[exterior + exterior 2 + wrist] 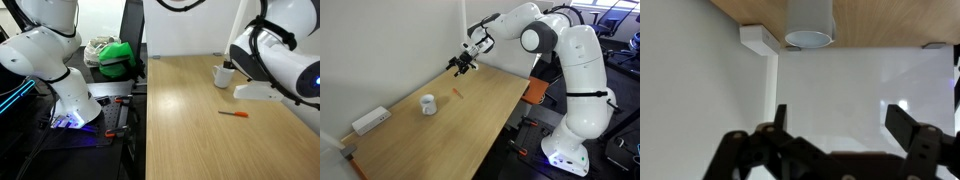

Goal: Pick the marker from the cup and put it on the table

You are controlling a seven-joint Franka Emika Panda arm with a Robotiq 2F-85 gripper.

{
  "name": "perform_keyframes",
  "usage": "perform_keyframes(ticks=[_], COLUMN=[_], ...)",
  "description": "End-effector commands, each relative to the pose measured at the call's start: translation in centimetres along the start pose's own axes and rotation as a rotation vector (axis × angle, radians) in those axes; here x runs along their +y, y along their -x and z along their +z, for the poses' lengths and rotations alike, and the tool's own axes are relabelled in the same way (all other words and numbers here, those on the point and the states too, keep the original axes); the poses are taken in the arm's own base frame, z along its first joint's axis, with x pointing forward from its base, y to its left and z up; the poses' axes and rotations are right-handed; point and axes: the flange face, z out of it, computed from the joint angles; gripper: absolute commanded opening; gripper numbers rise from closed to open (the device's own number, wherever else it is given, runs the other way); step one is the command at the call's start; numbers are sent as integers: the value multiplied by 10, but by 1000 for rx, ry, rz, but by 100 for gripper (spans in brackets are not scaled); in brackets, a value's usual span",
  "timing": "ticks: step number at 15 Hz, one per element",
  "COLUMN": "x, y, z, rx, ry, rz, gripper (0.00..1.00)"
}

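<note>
The orange-red marker lies flat on the light wood table, a short way from the small white cup. Both exterior views show them: marker, cup, table. My gripper hangs in the air above the table's far end, beyond the marker, apart from marker and cup. The wrist view stands upside down. It shows my gripper open and empty against the white wall, with the cup standing on the table. The marker is out of that view.
A white box sits near the cup at the table's end, also in the wrist view. A large white rounded body stands over it. A green object lies beside the table. A white wall runs along one side.
</note>
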Motion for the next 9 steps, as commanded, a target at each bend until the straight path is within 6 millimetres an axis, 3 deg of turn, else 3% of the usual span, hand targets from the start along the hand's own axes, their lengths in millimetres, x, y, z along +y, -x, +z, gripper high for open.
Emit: perform_keyframes(ticks=[1,2,3,9], x=[-13,-15,-4,-9], y=[-21,-24,-11,-14], z=[-3,-2,1,1], rx=[-43,-43,-13,-14], ry=[4,-2,-12,-17], rz=[-16,-20,-13,-11], gripper=[100,100,100,100])
